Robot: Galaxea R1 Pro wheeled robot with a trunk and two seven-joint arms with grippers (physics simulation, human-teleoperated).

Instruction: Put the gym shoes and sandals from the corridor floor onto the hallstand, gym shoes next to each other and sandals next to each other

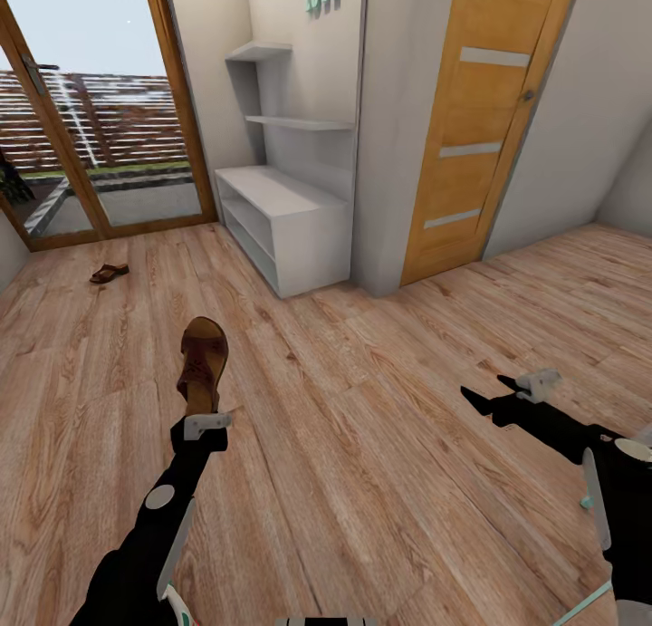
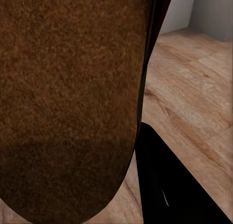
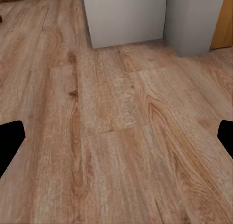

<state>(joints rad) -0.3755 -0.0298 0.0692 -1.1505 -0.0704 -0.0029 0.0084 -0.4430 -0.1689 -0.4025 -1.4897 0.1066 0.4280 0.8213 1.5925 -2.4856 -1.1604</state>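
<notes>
Closest to me is my left gripper (image 1: 205, 424), clamped on a brown sandal (image 1: 203, 359) held up over the wood-plank corridor floor (image 1: 362, 445). The other sandal (image 1: 109, 273) lies well off by the glass door (image 1: 91, 137). The grey hallstand (image 1: 285, 218) stands against the wall ahead, beside an orange door (image 1: 471, 128). My right gripper (image 1: 503, 392) hangs with jaws spread wide, holding nothing.

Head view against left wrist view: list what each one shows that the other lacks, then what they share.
Head view: the hallstand with bare shelves, the second sandal lying by the glass door, the orange door, and the right pincer open.

Left wrist view: a close look at the held sandal's brown surface, filling most of the frame.

Shared: the sandal in the left pincer, and the wood-plank floor.
</notes>
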